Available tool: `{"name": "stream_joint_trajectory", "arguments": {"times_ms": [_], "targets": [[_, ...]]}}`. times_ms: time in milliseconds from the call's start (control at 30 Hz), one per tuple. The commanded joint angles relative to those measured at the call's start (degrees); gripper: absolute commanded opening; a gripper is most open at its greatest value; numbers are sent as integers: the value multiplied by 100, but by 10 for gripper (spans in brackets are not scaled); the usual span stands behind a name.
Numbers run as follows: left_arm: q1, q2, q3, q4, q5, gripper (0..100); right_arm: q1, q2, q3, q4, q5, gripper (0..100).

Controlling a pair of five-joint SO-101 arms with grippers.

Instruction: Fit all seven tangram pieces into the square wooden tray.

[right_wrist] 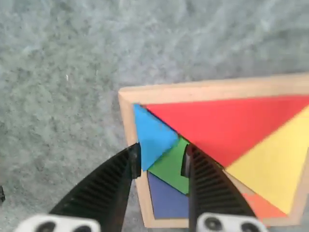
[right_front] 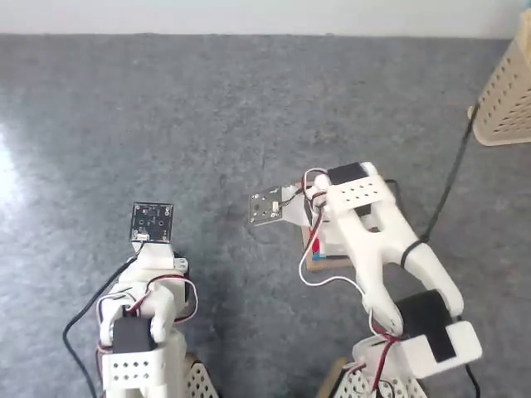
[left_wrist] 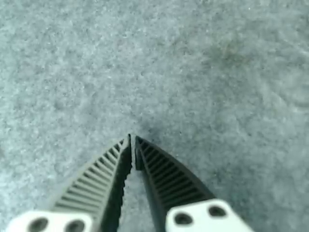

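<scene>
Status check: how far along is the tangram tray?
Done: red triangle, yellow triangle, blue triangle, green piece, dark blue piece and orange piece lie in the wooden tray. In hand: the right claw stands open astride blue and green. To do: I count six, so a seventh may remain; the left claw is shut over carpet.

The left arm (right_front: 141, 323) sits folded back close to its base, its wrist camera board (right_front: 152, 222) facing up and forward. The left gripper (left_wrist: 133, 141) points down with both toothed jaws pressed together at the tips. The right arm (right_front: 382, 240) stretches forward from its base, wrist bent down. The right gripper (right_wrist: 161, 159) points down too, jaws parted with a clear gap between the dark fingers (right_wrist: 120, 179)
</scene>
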Motion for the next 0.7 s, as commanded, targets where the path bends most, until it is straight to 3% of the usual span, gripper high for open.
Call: {"name": "stream_joint_trajectory", "arguments": {"times_ms": [0, 167, 300, 467, 667], "targets": [[0, -97, -66, 26, 35, 12, 163, -365, -79, -13, -70, 151], [0, -97, -66, 26, 35, 12, 136, -382, -79, -347, -818, 151], [0, -97, -66, 26, 35, 12, 127, -400, -70, -646, -2295, 143], [0, -97, -66, 26, 35, 12, 119, -365, -26, -558, -3279, 15], [0, -97, -66, 26, 35, 12, -48, -365, 308, -558, -3604, 16]]}}
